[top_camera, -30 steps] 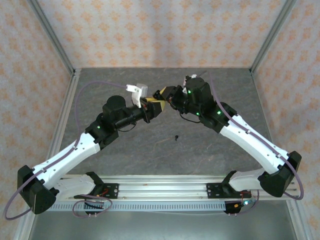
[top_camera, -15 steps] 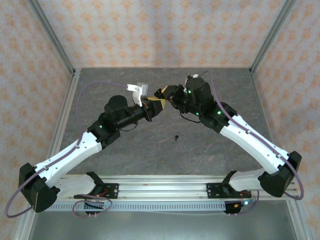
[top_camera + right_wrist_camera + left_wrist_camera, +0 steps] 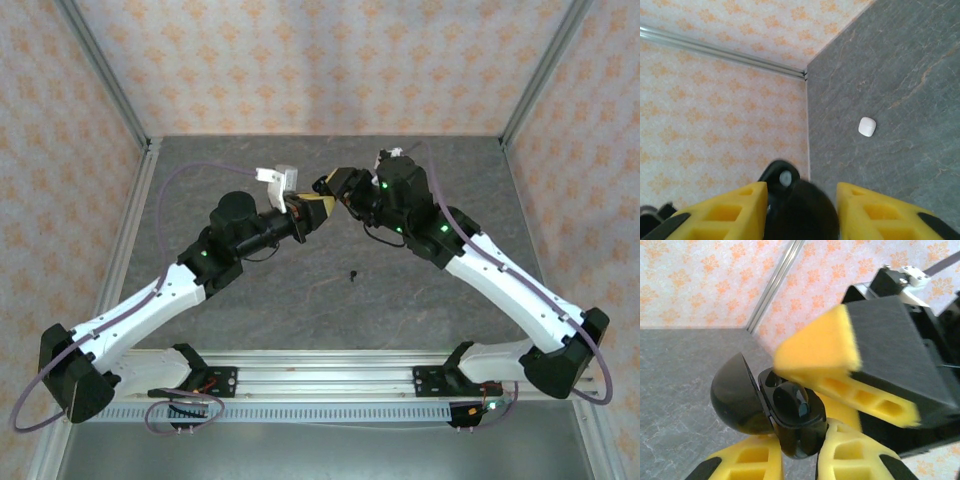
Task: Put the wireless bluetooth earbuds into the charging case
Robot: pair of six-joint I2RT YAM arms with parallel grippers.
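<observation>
Left wrist view: left claw (image 3: 800,457) closed on open black charging case (image 3: 795,422), held off surface, lid (image 3: 735,395) swung left. Right claw (image 3: 801,194) half-spread astride case; gripping or merely touching, cannot tell. Step, likely: seating bud in well. Black earbud (image 3: 353,274) lies loose on surface (image 3: 300,310), well apart from both claws. Next move calls for fine pinch on it.
</observation>
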